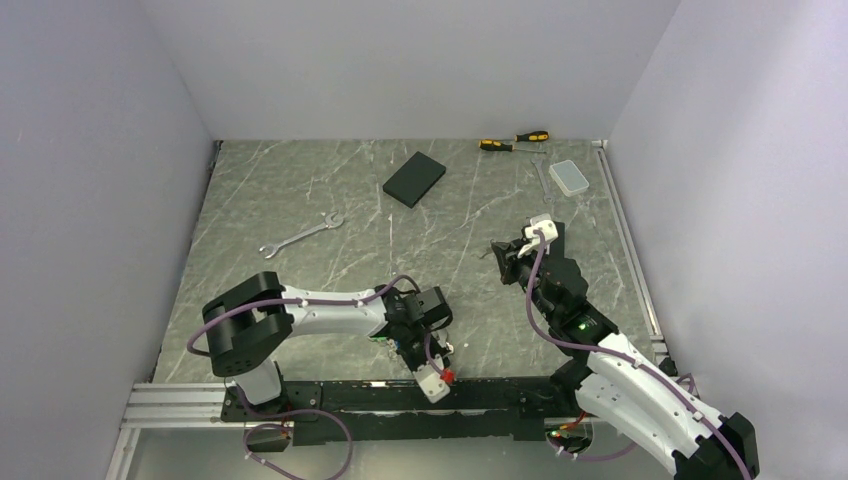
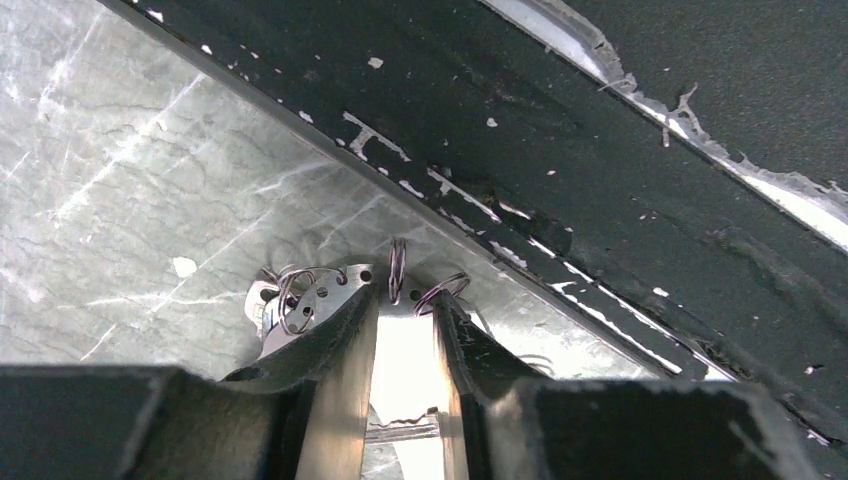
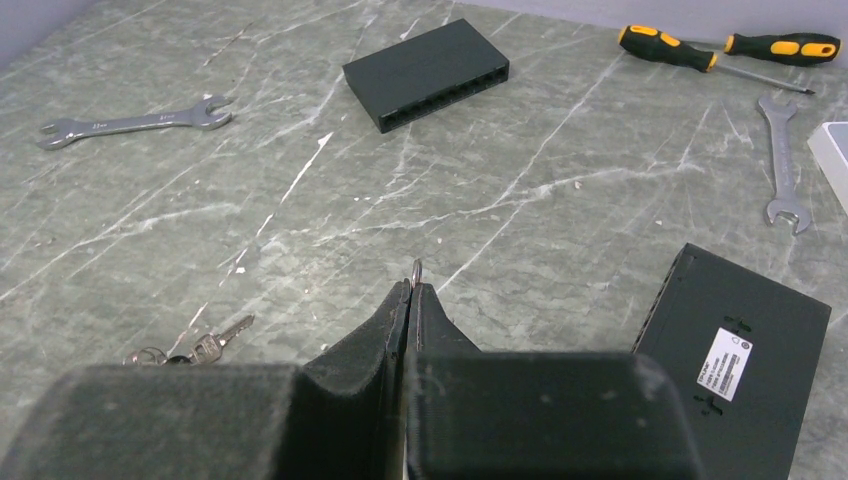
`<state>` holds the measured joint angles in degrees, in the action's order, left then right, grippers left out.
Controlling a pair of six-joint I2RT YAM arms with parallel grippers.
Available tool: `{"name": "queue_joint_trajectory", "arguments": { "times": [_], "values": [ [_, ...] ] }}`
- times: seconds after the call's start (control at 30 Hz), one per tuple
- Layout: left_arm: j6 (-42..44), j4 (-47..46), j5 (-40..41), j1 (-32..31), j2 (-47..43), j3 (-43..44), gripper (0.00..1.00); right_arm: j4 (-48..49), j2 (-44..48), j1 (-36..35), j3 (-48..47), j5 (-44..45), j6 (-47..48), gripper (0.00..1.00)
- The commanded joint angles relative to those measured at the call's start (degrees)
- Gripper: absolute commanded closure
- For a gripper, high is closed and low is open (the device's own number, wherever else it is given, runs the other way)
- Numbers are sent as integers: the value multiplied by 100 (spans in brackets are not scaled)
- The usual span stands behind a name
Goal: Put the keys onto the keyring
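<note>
The tabletop (image 1: 300,200) ends at a black rail (image 2: 600,200), and my left gripper (image 2: 403,297) works hard against it. A finger could catch on that rail, or shove the heap of keys up against it. This gripper stands partly open with nothing clamped. A small split ring (image 2: 397,270) stands on edge just past its fingertips, and closing on it that way could flick it aside.

My right gripper (image 3: 410,292) is pressed shut on the keyring (image 3: 417,268), well apart, over the middle of the tabletop. So thin a loop may swivel or slip.

The keys (image 2: 300,305) lie bunched just beside my left finger. One lies flat, long axis slanting, blade tip toward my right gripper. The keyring stands upright, nearly edge-on to my wrist camera, with only its top showing.
</note>
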<state>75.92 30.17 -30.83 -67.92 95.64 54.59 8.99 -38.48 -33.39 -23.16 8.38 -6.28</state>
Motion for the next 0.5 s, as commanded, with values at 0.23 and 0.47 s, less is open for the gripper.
{"name": "queue_joint_trajectory", "arguments": {
  "times": [0.23,0.47],
  "values": [
    [176,-7,127,-37,192,265,75,59,165,26,4,-91,-84,100],
    [133,302,338,-37,111,539,67,41,183,29,9,-110,-92,100]
  ]
}}
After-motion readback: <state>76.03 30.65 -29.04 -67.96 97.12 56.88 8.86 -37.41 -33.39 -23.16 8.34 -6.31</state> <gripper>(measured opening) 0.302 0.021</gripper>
